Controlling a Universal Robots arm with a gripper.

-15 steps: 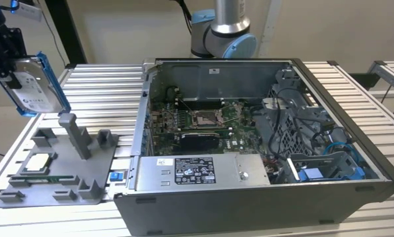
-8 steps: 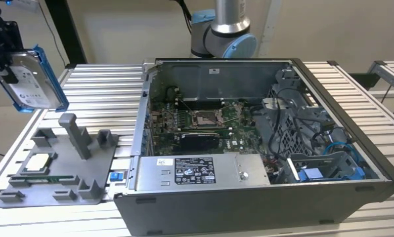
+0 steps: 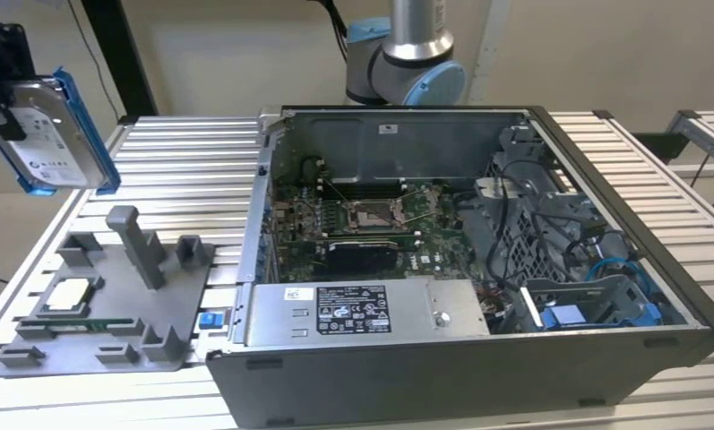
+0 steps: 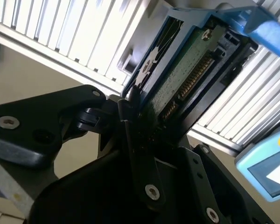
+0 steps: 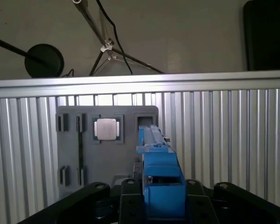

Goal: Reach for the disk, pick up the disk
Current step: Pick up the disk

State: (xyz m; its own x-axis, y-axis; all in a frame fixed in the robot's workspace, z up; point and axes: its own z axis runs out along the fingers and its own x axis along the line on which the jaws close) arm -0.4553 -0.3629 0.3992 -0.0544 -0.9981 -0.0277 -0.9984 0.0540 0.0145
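The disk (image 3: pixel 55 134), a silver-grey drive with a white label and blue side rails, hangs upright in the air above the slatted table's corner at the exterior view's left. My gripper (image 3: pixel 3 106) is shut on its upper end. In the second wrist view the disk (image 4: pixel 186 70) shows its green circuit-board underside between the black fingers (image 4: pixel 130 116). The first wrist view looks along the disk's blue rail (image 5: pixel 161 179), edge-on, straight down at the table.
Below the disk a grey fixture plate (image 3: pixel 106 305) with upright posts holds a small square processor chip (image 3: pixel 70 296), also seen from above (image 5: pixel 106 128). An open computer case (image 3: pixel 452 251) stands at mid-table. The arm's base (image 3: pixel 405 63) rises behind it.
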